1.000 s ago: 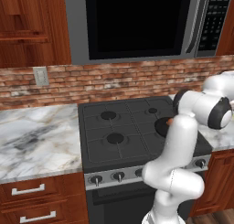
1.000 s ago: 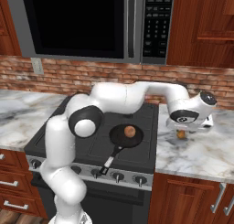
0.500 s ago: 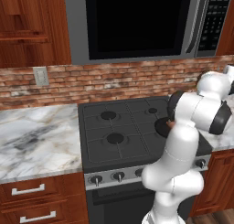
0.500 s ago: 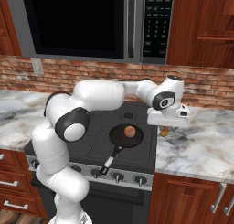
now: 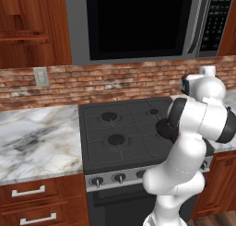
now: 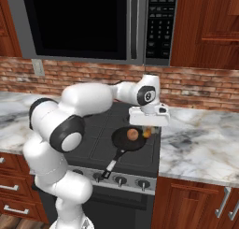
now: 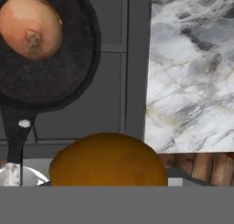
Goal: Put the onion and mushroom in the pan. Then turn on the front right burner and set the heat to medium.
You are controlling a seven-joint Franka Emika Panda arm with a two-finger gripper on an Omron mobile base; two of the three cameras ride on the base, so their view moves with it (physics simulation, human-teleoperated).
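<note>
We carry the mushroom toward the pan

Our gripper [image 6: 147, 130] hangs with its fingers clamped on the orange-brown mushroom [image 7: 108, 159], above the stove's [image 6: 100, 144] right edge and just beside the rim of the black pan [image 7: 68, 88]. The paler onion [image 7: 29, 29] already lies inside the pan. The marble counter [image 6: 200, 144] lies to the right.

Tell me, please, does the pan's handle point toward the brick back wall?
No, in the right base view the pan has its handle running forward toward the knobs on the front.
</note>
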